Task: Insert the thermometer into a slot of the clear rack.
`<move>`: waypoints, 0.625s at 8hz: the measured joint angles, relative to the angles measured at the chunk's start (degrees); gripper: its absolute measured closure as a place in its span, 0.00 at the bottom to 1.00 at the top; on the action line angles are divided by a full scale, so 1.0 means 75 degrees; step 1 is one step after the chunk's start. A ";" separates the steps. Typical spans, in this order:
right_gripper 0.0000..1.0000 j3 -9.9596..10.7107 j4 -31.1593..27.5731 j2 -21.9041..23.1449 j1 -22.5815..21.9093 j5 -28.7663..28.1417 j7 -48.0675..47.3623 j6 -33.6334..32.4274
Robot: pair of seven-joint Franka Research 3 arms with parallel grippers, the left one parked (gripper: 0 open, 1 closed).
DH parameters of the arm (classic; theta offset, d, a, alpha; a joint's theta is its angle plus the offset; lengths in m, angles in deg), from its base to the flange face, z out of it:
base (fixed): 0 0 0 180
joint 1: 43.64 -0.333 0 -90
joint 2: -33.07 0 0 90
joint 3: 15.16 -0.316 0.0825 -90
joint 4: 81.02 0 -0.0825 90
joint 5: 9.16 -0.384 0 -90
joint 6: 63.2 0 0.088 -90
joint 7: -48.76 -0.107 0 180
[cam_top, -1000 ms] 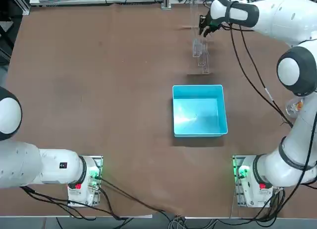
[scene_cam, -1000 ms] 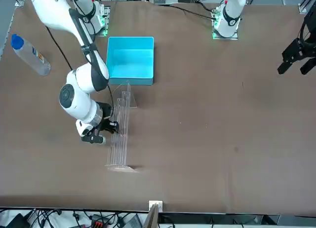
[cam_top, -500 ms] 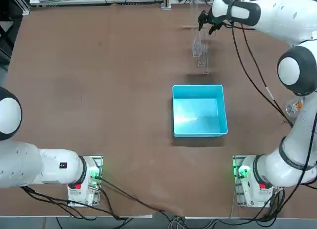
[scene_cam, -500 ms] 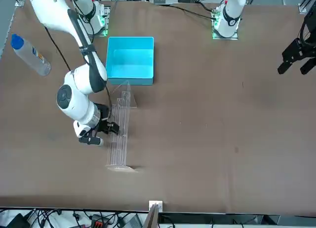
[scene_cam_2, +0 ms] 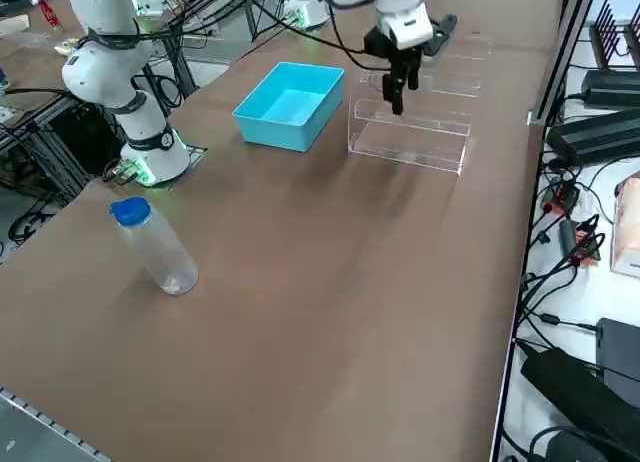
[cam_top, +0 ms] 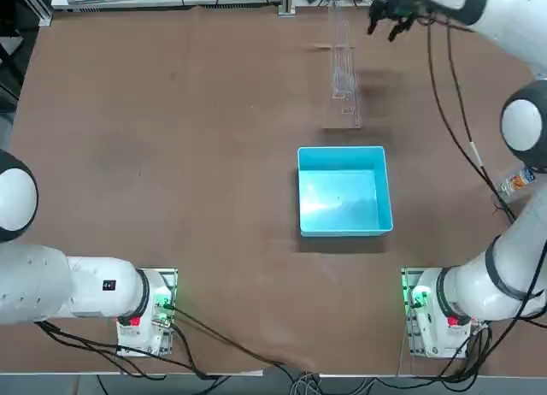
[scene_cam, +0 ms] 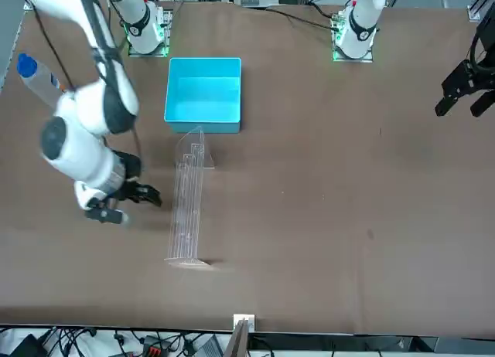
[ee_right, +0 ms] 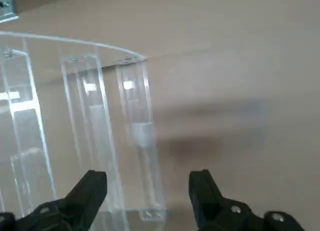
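Right gripper (ee_right: 149, 178): 2 fingers spread wide, nothing between them. Top view places it at about 2 o'clock from the middle of the clear rack (scene_cam: 186, 210). Rack stands on the table (cam_top: 214, 198), tiers of slots visible. Thermometer: cannot be made out, position undetermined. Blue bin (cam_top: 344, 190): 6 o'clock of rack. Bottle (scene_cam_2: 162, 250), blue cap (scene_cam_2: 130, 211): standing at 3 o'clock of bin.

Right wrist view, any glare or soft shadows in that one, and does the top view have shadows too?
Right wrist view: bright glints on the clear rack, blurred dark shadow beside it, right gripper open; top view: pale sheen inside the blue bin, shadow along its near edge.
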 joint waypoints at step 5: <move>0.00 0.0075 0.0048 0.1945 0.1269 0.0719 0.1442 -0.2054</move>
